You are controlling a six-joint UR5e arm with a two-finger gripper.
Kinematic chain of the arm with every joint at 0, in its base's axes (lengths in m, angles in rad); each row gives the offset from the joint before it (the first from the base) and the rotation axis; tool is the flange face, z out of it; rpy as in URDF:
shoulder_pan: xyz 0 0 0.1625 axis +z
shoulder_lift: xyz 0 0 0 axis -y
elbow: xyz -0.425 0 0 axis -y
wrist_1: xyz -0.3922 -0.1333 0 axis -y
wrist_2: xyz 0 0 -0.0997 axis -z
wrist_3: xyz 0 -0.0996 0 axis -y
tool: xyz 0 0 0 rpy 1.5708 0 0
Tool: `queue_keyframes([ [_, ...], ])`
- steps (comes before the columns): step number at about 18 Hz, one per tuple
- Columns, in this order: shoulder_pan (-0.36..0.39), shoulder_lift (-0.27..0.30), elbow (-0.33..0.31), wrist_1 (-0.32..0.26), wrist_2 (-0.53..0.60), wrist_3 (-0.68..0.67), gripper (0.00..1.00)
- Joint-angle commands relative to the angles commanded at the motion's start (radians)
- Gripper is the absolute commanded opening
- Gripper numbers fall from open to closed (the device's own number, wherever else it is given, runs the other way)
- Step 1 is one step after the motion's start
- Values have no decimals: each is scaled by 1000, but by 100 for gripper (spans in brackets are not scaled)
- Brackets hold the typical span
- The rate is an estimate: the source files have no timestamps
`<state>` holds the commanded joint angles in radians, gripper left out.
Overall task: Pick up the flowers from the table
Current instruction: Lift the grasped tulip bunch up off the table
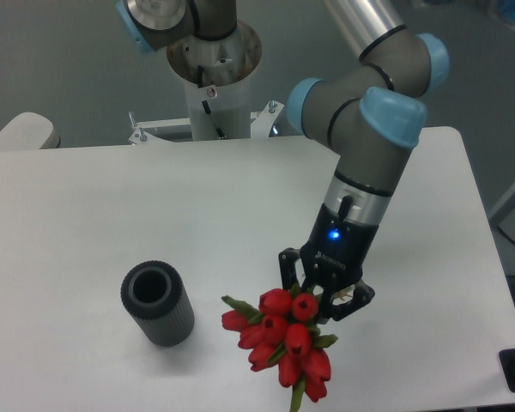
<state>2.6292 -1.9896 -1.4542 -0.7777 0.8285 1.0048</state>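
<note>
the pincer (324, 296) is pinching the flowers (283, 343) by their stems and seems to hold them off the counter (112, 215), so little beyond lifting remains.

Flowers (283, 343): stems hidden behind blooms and end effector (326, 292). Worktop (86, 223): front edge cut off by frame bottom.

A robotics lab: a grey and blue robot arm (369, 129) stands on a metal pedestal (213, 77) behind a bare white desk (86, 215), above grey flooring (60, 60).
</note>
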Motion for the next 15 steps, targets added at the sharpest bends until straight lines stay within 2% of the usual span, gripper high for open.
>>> queue_keyframes([
  [2, 8, 5, 0, 0, -32, -3, 18],
  [15, -8, 18, -5, 2, -40, -2, 18],
])
